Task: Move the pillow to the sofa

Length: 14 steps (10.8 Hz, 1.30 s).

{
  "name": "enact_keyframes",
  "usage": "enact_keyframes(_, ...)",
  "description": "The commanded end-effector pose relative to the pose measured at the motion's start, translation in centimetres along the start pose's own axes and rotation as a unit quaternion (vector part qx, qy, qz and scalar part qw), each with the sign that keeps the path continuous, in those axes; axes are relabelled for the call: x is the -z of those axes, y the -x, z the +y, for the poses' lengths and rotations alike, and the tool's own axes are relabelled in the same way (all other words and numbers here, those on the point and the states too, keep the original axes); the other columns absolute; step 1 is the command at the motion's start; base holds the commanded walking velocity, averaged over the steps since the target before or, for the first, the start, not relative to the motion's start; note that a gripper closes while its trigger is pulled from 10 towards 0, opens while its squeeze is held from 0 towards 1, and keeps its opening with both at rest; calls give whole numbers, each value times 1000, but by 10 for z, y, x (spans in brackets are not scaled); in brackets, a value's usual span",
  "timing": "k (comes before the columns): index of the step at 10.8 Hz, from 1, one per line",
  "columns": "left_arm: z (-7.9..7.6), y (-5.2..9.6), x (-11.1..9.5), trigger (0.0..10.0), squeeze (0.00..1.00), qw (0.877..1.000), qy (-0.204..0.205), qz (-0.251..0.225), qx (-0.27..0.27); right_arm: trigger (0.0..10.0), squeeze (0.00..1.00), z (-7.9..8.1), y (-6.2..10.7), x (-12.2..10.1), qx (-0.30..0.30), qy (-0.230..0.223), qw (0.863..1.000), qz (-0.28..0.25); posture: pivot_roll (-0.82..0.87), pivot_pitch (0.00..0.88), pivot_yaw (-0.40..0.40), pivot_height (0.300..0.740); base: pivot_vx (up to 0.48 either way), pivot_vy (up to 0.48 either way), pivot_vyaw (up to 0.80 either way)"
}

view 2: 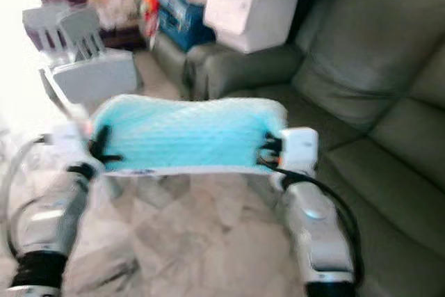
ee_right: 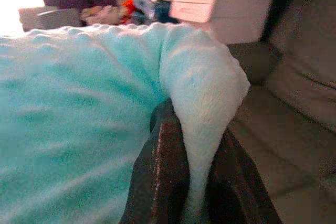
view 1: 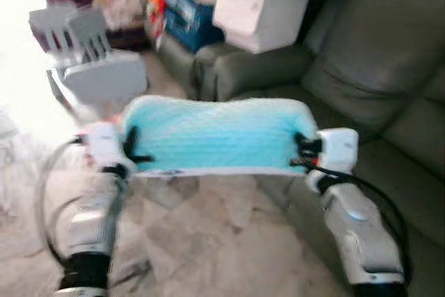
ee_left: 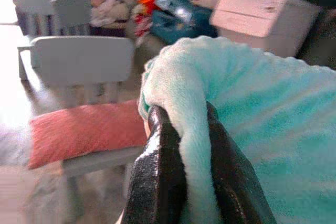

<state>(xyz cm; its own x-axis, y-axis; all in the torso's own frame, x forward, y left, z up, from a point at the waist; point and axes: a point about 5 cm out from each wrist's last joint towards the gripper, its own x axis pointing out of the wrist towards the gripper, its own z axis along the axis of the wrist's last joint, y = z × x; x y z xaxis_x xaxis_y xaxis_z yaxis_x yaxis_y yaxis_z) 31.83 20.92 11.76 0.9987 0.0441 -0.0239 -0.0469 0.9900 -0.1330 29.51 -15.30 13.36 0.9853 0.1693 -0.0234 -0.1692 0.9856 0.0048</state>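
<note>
A fluffy turquoise pillow (view 1: 215, 133) hangs level in the air between my two arms, above the marble floor. My left gripper (view 1: 132, 151) is shut on its left end; in the left wrist view the black fingers (ee_left: 160, 177) pinch the fleece edge. My right gripper (view 1: 304, 151) is shut on the right end, its fingers (ee_right: 168, 177) squeezing a fold of the pillow (ee_right: 79, 129). The grey-green sofa (view 1: 389, 102) lies ahead and to my right, its seat cushions (view 2: 389, 179) just past my right arm.
A white box (view 1: 257, 12), a blue crate (view 1: 191, 22) and bright clutter sit on the sofa's far armrest end. Small grey chairs (view 1: 90, 60) stand ahead at the left; a red cushion (ee_left: 84, 132) lies on one low seat. Marble floor (view 1: 222, 234) lies below.
</note>
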Motion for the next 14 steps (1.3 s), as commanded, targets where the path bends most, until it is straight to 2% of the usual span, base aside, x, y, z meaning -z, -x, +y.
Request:
enact_keyframes(1, -8, -3, -2, 10000, 0, 1000, 7, -2, 13, 10000, 0, -11, 1, -8, 23, 6, 1000, -15, -165, 0, 22, 740, 0, 0, 0)
enact_keyframes(5, -8, -6, -4, 10000, 0, 1000, 3, -6, 0, 10000, 0, -13, -1, -8, 23, 7, 1000, -10, -163, 0, 17, 740, 0, 0, -200)
enact_keyframes(6, -7, -6, -5, 10000, 0, 1000, -1, -7, 0, 10000, 0, -12, -1, -8, 23, 7, 1000, -11, -166, 0, 17, 740, 0, 0, -800)
enact_keyframes(7, -5, -7, -7, 10000, 0, 1000, -29, -11, 0, 10000, 0, -13, -1, -9, 24, 8, 1000, -11, -166, 0, 18, 740, 0, 0, -800)
enact_keyframes(9, 0, -8, -9, 10000, 0, 999, -41, -19, -1, 10000, 0, -13, -1, -8, 25, 7, 1000, -9, -164, 0, 18, 740, 0, 0, 0)
enact_keyframes(10, 3, -9, -10, 10000, 0, 1000, -26, -13, -8, 10000, 0, -12, -1, -8, 24, 5, 1000, -8, -165, 0, 19, 740, 0, 0, -800)
enact_keyframes(13, 2, -9, -8, 10000, 0, 1000, -15, -11, -3, 10000, 0, -14, 1, -8, 27, 5, 1000, -7, -172, 0, 17, 740, 0, 0, -800)
enact_keyframes(14, 0, -9, -7, 10000, 0, 1000, -14, -7, -3, 10000, 0, -13, 1, -9, 28, 12, 999, -11, -174, 0, 18, 740, 0, 0, 0)
